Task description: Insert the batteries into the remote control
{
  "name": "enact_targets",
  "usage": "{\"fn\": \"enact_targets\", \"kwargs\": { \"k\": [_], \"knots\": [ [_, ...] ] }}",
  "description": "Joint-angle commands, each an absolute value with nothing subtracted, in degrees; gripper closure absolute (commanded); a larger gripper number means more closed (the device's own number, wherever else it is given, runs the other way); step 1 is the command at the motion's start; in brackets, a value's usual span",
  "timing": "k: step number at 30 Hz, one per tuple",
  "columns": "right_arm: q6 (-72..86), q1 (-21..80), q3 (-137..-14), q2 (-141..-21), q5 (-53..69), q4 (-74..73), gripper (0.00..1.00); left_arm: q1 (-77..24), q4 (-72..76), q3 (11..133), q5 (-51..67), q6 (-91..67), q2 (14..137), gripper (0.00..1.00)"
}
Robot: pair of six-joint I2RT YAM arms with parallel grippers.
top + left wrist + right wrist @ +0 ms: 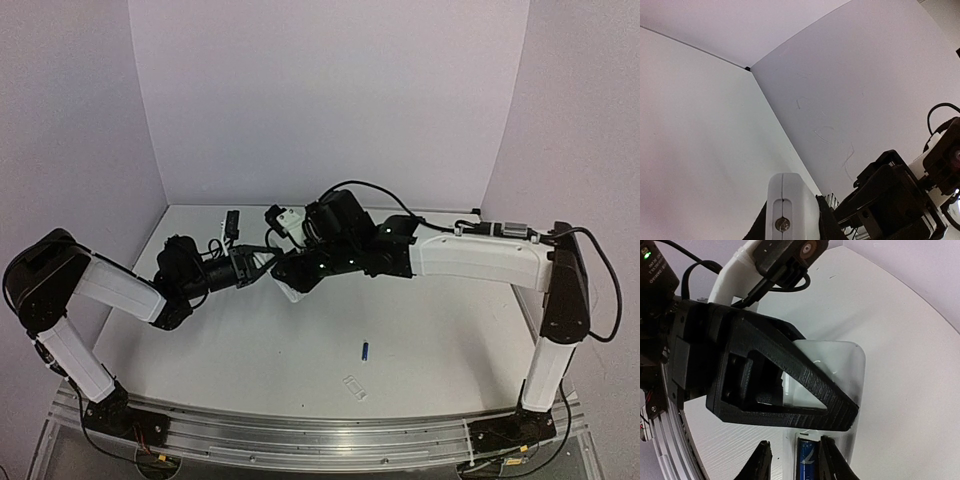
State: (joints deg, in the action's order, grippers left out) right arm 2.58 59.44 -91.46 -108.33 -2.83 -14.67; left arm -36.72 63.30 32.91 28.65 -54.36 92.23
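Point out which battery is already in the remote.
The blue battery lying in the remote, under the right gripper; the other battery lies loose on the table.

No text is legible. White print on the motor (pixel 654 262) above-left of the right claw (pixel 796 462) is too small to read.

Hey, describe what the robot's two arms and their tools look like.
The left arm and right arm have white boxy links between black joints. Black cables loop beside the right one; green lights glow near its wrist. The left tool and right tool have black fingers.
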Motion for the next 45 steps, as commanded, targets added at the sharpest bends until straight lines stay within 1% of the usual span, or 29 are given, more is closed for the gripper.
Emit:
{"fn": "enact_targets", "kwargs": {
  "k": [1, 8, 12, 17, 25, 31, 40, 45],
  "knots": [
    [0.54, 58.51, -89.67, -102.55, 2.06, -17.79, 0.68, -37.87, 70.09, 33.44, 35.09, -55.72, 91.09, 1.00],
    [-2.93, 56.57, -88.71, -100.10, 4.60, -24.12, 0.66, -37.31, 68.78, 33.66, 36.04, -56.09, 91.10, 1.00],
    [-3.26, 56.52, -87.91, -99.21, 4.26, -25.88, 0.67, -37.07, 68.58, 33.66, 35.86, -56.47, 90.96, 1.00],
    [-5.57, 56.53, -87.14, -99.22, 7.17, -27.97, 0.68, -36.87, 67.88, 34.12, 36.15, -57.20, 91.16, 1.00],
    [-8.10, 56.53, -86.29, -98.76, 7.25, -28.74, 0.67, -36.52, 68.25, 34.99, 37.24, -59.03, 92.60, 1.00],
    [-7.71, 56.51, -88.21, -101.24, 3.18, -28.65, 0.67, -36.46, 69.57, 35.92, 38.92, -59.84, 94.14, 1.00],
    [-6.34, 56.55, -89.75, -102.78, 6.54, -28.64, 0.63, -36.39, 70.84, 37.52, 40.12, -60.97, 96.54, 1.00],
    [-6.80, 56.54, -89.67, -103.18, 4.97, -28.66, 0.63, -36.30, 70.93, 37.62, 40.21, -61.13, 96.15, 1.00]
  ]
}}
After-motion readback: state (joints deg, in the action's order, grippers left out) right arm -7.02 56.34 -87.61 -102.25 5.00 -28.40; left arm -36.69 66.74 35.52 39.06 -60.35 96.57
